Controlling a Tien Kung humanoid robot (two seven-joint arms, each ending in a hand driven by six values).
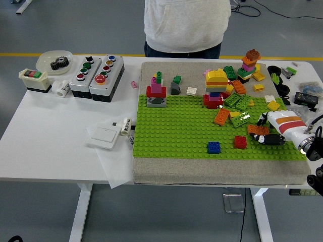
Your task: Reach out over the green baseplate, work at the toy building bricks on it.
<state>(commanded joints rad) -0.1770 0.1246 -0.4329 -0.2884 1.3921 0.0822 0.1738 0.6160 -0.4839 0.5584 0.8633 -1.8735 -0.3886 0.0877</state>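
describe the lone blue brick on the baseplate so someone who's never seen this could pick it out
Start at the green baseplate on the table's right half and look along its near edge, about midway across. The blue brick sits there flat on the studs, with a red brick just to its right. It is the only loose blue brick, well apart from the mixed pile farther back.
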